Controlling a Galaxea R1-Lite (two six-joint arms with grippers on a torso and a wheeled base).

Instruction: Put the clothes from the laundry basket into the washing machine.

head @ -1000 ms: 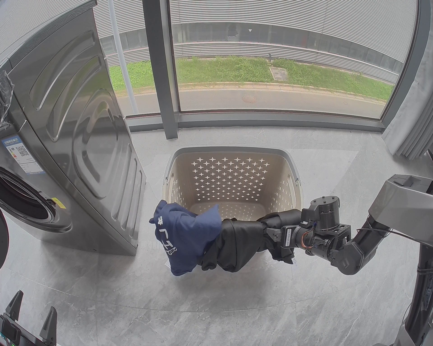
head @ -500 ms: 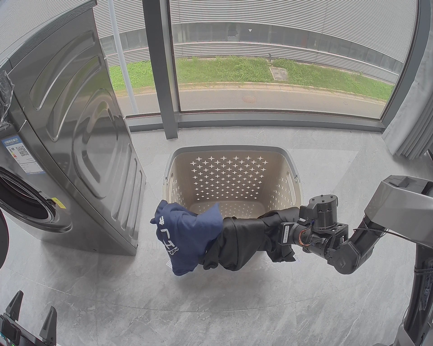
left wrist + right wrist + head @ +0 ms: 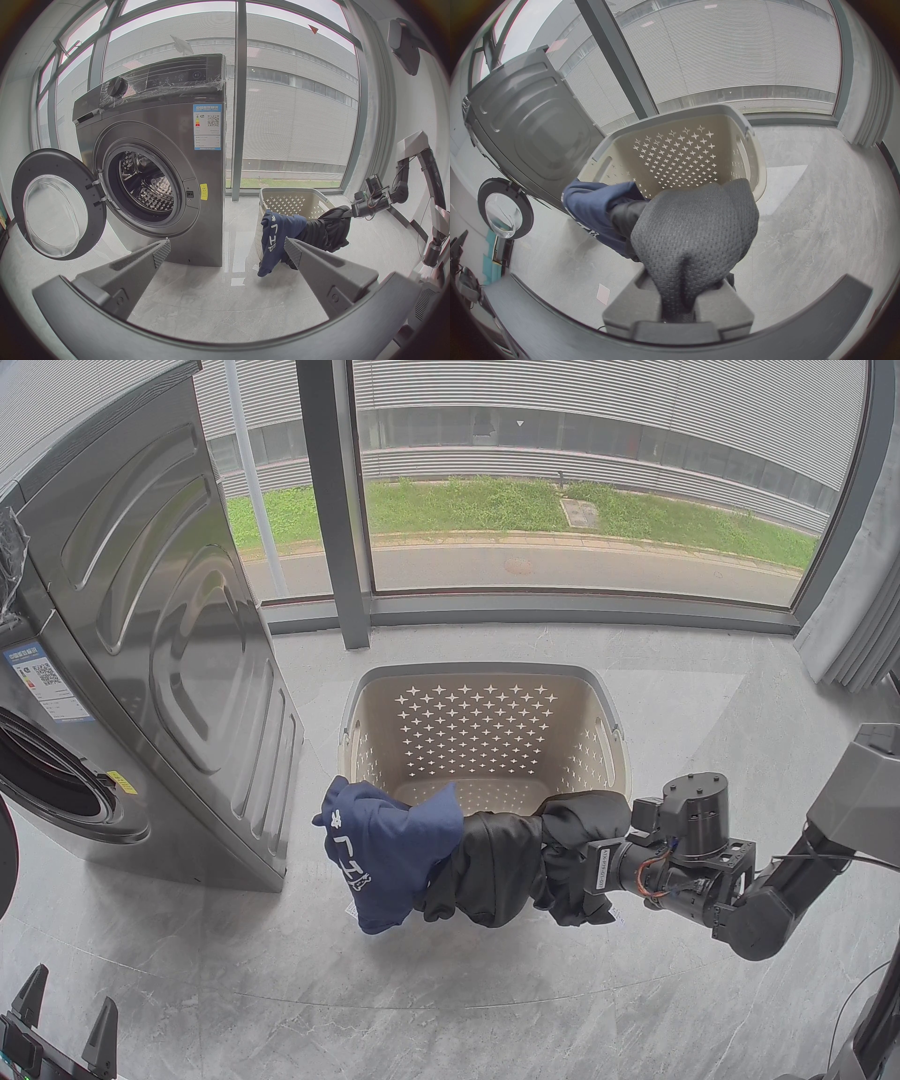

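Head high, wrists low — shared basket [image 3: 483,670]

navy shirt [image 3: 389,847], black garment [image 3: 506,866], beige star-punched basket [image 3: 483,735]

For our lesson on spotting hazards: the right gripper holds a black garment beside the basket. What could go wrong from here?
1. The blue garment drapes over the near rim of the laundry basket, pressed against the black garment. Pulling the black one may drag it onto the floor.
2. The right gripper grips the black garment at one end, so the trailing bundle could snag on the rim or slip free.
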